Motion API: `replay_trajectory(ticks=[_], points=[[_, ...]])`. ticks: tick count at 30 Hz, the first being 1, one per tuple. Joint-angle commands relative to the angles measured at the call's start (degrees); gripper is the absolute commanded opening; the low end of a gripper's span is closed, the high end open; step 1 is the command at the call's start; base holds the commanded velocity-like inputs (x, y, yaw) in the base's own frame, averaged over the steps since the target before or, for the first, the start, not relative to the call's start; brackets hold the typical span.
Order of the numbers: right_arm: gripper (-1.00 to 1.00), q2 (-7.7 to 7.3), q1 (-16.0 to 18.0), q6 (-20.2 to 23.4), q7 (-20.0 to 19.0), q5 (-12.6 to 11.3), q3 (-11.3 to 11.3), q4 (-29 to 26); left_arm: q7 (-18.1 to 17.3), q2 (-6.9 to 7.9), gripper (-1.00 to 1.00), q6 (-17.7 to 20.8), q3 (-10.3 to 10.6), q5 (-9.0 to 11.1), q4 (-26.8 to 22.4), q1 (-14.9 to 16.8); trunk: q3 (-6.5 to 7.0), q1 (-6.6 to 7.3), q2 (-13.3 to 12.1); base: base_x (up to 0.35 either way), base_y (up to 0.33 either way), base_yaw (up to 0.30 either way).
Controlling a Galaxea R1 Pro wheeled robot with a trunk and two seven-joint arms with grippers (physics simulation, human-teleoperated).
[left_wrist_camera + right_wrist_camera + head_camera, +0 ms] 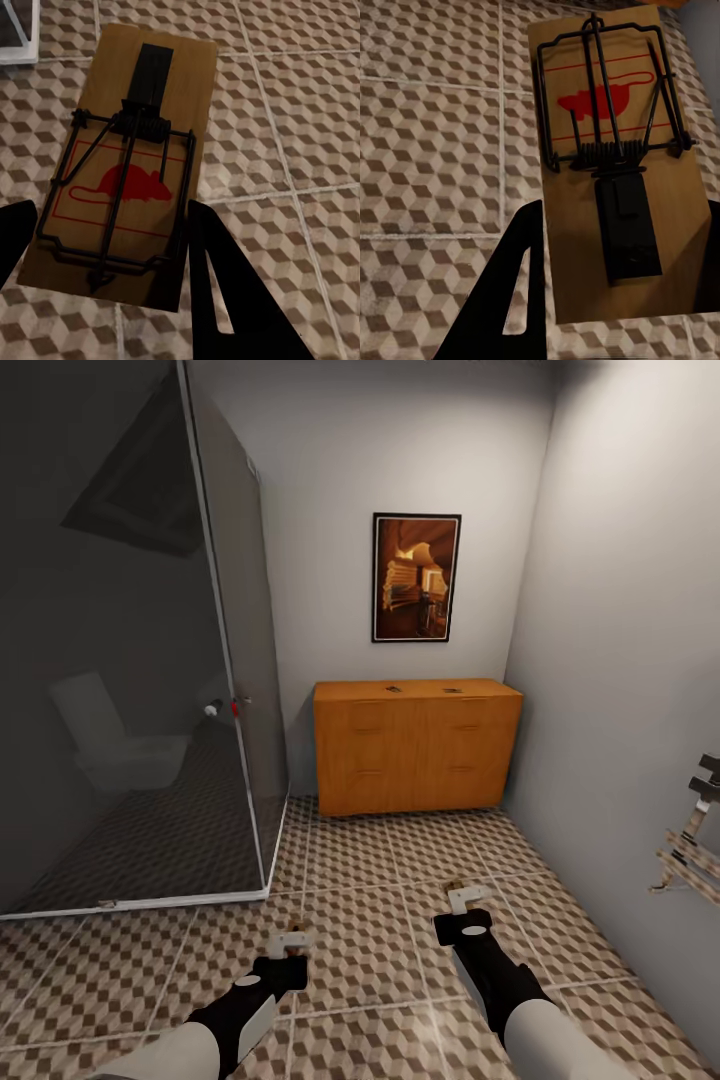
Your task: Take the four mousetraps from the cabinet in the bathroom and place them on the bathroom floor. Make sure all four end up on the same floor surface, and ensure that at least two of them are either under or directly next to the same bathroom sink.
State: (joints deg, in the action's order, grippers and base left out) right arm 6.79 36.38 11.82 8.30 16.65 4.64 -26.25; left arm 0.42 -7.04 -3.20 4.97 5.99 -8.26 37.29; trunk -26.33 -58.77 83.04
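Observation:
The orange-brown cabinet stands against the far wall, and two mousetraps lie on its top. My left gripper is shut on a tan mousetrap with a red mouse mark, held flat above the bathroom floor. A second mousetrap is clamped the same way in my right gripper, over the cube-patterned tiles. Both arms are well short of the cabinet. The bathroom sink is out of view.
A glass shower enclosure fills the left side, with a toilet reflected in its pane. A framed picture hangs above the cabinet. A towel rail juts from the right wall. Open tiles stretch between me and the cabinet.

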Motion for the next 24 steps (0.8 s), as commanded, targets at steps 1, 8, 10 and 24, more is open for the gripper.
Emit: replay_trajectory(ticks=[1,8,10,24], points=[[-1.00,0.07,0.0,0.3,-0.1,0.5,0.4,-0.1,0.0,0.01,-1.00,-0.2,0.5,0.5,0.1,0.1,-0.03,0.04,0.0,-0.344,0.000,0.274],[-1.00,0.07,0.0,0.3,-0.1,0.5,0.4,-0.1,0.0,0.01,-1.00,-0.2,0.5,0.5,0.1,0.1,0.17,0.04,0.0,-0.335,0.000,0.274],[-1.00,0.07,0.0,0.3,-0.1,0.5,0.4,-0.1,0.0,0.01,-1.00,-0.2,0.4,0.5,0.1,0.1,0.23,0.04,0.0,-0.245,0.000,0.274],[-1.00,0.19,0.0,0.3,-0.1,0.5,0.4,0.0,0.3,1.19,-1.00,-0.3,0.4,0.4,0.0,0.1,0.63,0.04,0.0,-0.036,0.000,0.274]])
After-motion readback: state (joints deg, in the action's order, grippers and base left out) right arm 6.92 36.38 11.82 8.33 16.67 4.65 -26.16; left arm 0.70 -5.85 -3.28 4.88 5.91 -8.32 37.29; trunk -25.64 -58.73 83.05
